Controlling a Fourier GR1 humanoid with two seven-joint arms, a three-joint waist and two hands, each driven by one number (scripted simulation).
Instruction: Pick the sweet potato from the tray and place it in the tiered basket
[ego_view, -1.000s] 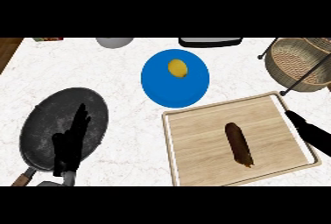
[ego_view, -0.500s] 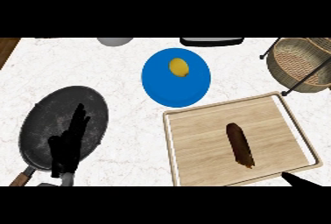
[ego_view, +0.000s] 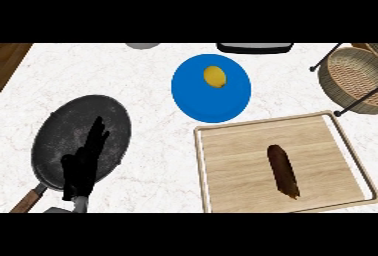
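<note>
Marble counter (ego_view: 111, 75): the sweet potato (ego_view: 283, 171) lies ungrasped on the tray (ego_view: 229, 165), near the middle; left hand (ego_view: 81, 170) hovers released over a pan (ego_view: 59, 135). Reaching is next.

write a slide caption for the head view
Sweet potato lies on the wooden tray, basket at upper right, left robot hand open over the pan.
</note>
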